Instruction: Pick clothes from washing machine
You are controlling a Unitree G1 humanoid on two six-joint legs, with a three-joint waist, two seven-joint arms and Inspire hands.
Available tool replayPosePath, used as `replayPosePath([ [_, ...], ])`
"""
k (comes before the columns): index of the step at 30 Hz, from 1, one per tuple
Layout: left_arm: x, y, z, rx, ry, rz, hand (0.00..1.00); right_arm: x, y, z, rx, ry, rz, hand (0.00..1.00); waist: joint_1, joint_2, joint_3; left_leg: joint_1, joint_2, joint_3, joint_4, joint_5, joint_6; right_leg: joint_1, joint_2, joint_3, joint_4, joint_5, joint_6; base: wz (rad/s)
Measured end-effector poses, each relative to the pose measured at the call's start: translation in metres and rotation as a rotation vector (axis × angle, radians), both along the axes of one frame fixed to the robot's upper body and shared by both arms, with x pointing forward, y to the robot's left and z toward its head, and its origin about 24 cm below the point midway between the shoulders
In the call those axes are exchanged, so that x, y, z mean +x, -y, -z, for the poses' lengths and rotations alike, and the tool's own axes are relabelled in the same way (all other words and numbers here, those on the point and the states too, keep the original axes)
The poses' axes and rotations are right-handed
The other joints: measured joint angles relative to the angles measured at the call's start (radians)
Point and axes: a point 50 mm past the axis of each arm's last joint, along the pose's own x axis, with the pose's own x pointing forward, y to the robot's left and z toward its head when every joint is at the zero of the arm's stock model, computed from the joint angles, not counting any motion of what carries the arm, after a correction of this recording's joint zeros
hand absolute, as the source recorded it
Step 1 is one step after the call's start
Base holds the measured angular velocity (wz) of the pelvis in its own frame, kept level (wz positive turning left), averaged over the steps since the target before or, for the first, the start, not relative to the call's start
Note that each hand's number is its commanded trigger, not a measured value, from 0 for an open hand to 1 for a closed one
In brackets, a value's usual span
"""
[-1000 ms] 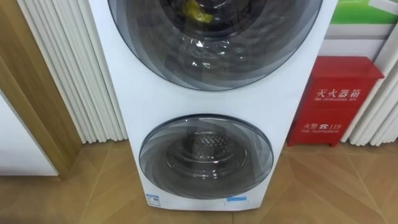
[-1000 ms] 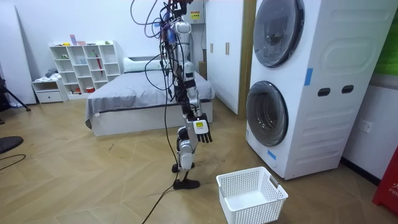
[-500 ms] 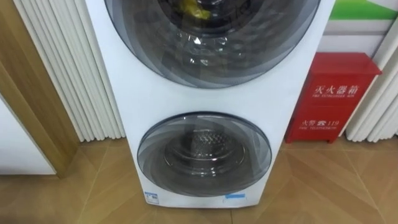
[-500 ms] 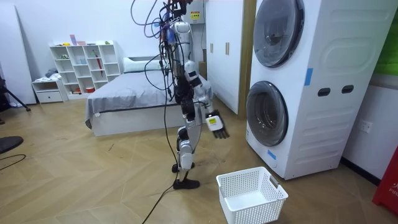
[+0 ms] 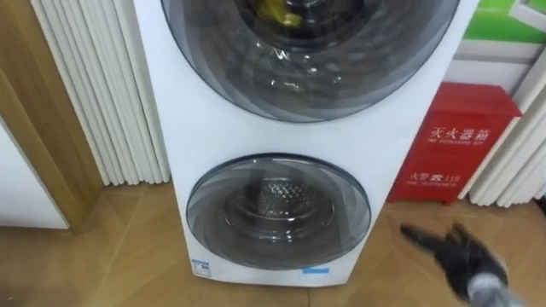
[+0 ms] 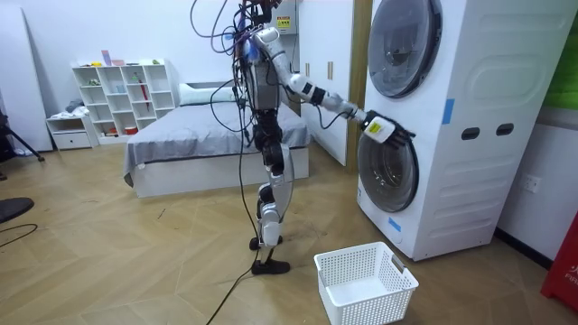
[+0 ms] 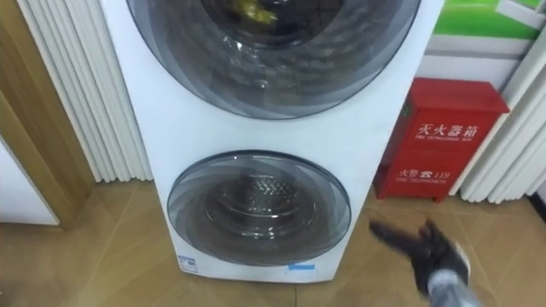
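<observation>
Currently the right hand [image 5: 456,251] is spread and empty; left of it, the round tinted-glass lower door [image 5: 278,223] of the white washing machine [image 5: 171,128] is closed, nothing retrieved.

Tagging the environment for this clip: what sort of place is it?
Likely a mock-up home in a lab. A bed and a shelf share the room with a stacked washer, and a red fire box stands beside it.
</observation>
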Motion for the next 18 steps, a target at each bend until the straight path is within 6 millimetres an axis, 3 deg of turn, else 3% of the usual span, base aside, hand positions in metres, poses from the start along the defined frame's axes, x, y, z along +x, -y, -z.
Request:
replayPosePath([
  [5,0.001,-0.003,-0.001,0.010,-0.015,0.028,0.00,0.027,0.002,-0.036,-0.024,0.082,-0.010,0.00,0.018,-0.004,-0.0023,-0.012,-0.001,-0.006,0.003,0.000,0.000,-0.010,-0.002,-0.008,0.002,0.000,0.000,0.04],
  [10,-0.006,-0.003,-0.001,0.004,-0.049,0.035,0.00,0.055,0.004,-0.084,-0.030,0.212,0.001,0.00,0.022,-0.009,-0.0026,-0.016,-0.003,-0.024,0.011,0.001,0.001,-0.002,-0.002,-0.026,0.001,0.000,0.000,0.11],
  [15,-0.012,-0.005,-0.002,0.009,-0.064,0.037,0.00,0.067,0.002,-0.112,-0.049,0.289,-0.002,0.00,0.026,-0.018,-0.0007,-0.016,-0.003,-0.031,0.011,0.001,0.001,0.001,-0.002,-0.032,0.000,0.000,0.000,0.06],
  [18,-0.016,-0.008,-0.003,0.017,-0.080,0.035,0.00,0.067,0.004,-0.118,-0.062,0.308,-0.003,0.00,0.025,-0.025,0.0004,-0.017,-0.003,-0.035,0.011,0.001,0.001,0.003,-0.002,-0.034,-0.001,0.000,0.000,0.03],
])
